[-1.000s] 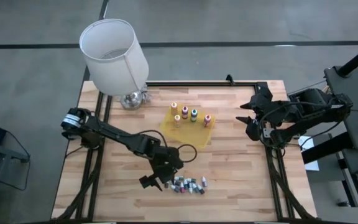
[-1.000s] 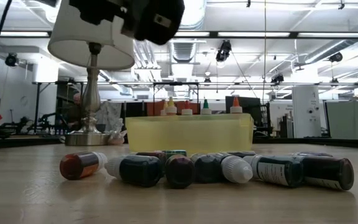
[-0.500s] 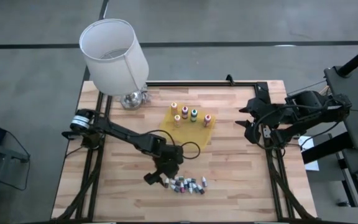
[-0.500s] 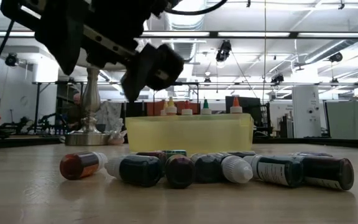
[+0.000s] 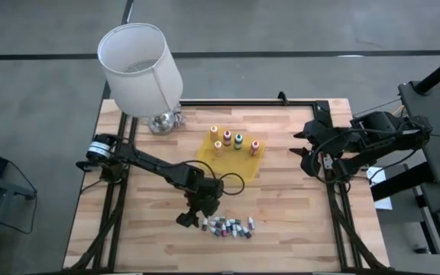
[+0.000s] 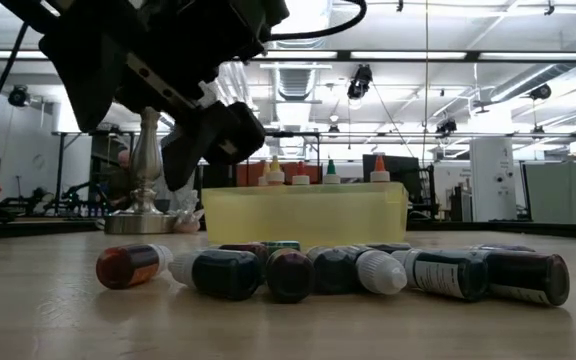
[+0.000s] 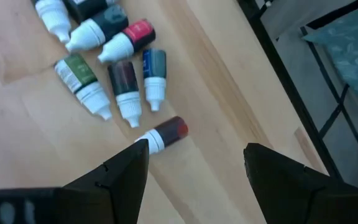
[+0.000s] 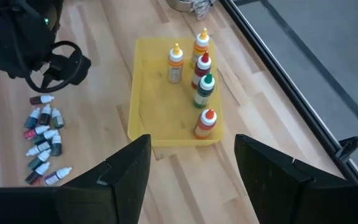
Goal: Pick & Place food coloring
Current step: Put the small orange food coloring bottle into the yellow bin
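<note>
Food coloring, small vials [image 5: 226, 226]: a loose cluster lying on their sides on the wooden counter [image 5: 296, 206], near its front edge. Mixed dark bodies with white caps; the low view shows about eight in a row, an orange-red one [image 6: 128, 266] at the end, several overlapping so the exact count cannot be told. In the left wrist view the cluster is cut off at the picture's edge; a red-brown vial [image 7: 165, 133] lies apart from the rest, nearest the pincer.

Food coloring, squeeze bottles [image 5: 235, 140]: five standing upright in the yellow tray [image 5: 239, 166], mid-counter, well apart from the vials. The right wrist view shows them along one side of the tray, caps yellow, orange, red, green and orange [image 8: 206, 123]. In the low view the tray wall [image 6: 303, 214] hides all but their tips.

Left pincer [image 5: 192, 221]: lowered just beside the end of the vial cluster, fingers [image 7: 120, 174] apart, holding nothing. In the low view it hangs above the orange-red vial, not touching it; its tips are hard to make out against the arm's dark body.

Right pincer [image 5: 304, 149]: waits over the counter's right edge, fingers [image 8: 126, 165] apart, empty.

Lamp [image 5: 140, 69]: white shade on a metal base [image 5: 163, 122], at the counter's rear left corner; the shade hides most of the stem from above.
</note>
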You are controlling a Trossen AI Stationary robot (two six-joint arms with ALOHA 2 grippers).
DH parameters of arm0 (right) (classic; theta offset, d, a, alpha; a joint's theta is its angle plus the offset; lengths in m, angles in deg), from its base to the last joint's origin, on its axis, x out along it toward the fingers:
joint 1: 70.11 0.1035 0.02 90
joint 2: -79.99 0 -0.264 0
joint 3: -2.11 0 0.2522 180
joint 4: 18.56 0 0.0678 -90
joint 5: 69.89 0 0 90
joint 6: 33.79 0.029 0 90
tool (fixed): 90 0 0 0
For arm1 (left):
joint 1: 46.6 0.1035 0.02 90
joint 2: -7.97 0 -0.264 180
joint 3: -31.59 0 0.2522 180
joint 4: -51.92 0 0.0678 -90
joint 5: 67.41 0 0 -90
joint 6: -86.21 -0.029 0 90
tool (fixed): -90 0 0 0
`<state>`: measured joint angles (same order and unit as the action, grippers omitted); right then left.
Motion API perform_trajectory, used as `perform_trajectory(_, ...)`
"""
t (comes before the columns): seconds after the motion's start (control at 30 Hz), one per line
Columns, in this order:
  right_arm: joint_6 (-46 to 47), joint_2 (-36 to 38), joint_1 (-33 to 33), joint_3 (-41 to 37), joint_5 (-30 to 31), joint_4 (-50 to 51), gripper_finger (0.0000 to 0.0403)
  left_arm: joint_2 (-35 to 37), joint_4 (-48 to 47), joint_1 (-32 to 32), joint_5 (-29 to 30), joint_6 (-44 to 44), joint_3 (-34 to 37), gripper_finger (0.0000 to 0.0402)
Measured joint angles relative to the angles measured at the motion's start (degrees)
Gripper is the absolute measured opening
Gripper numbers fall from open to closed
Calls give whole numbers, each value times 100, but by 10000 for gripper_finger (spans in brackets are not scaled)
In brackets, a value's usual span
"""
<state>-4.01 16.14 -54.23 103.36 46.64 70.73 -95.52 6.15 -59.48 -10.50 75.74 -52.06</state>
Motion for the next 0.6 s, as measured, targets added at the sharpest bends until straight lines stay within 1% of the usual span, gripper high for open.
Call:
perform_trajectory(0.17, -90, 1, 0, -7, 2, 2, 224, -161, 7, 155, -20, 123, 0, 234)
perform_trajectory(0.4, -149, -1, -2, -9, 5, 4, 224, -543, 39, 397, -749, 166, 0, 231)
perform_trajectory(0.47, -149, 1, -1, -9, 8, 4, 224, -662, 36, 419, -846, 147, 0, 231)
perform_trajectory(0.6, -149, -1, 0, -9, 8, 4, 224, -853, 46, 430, -840, 146, 0, 231)
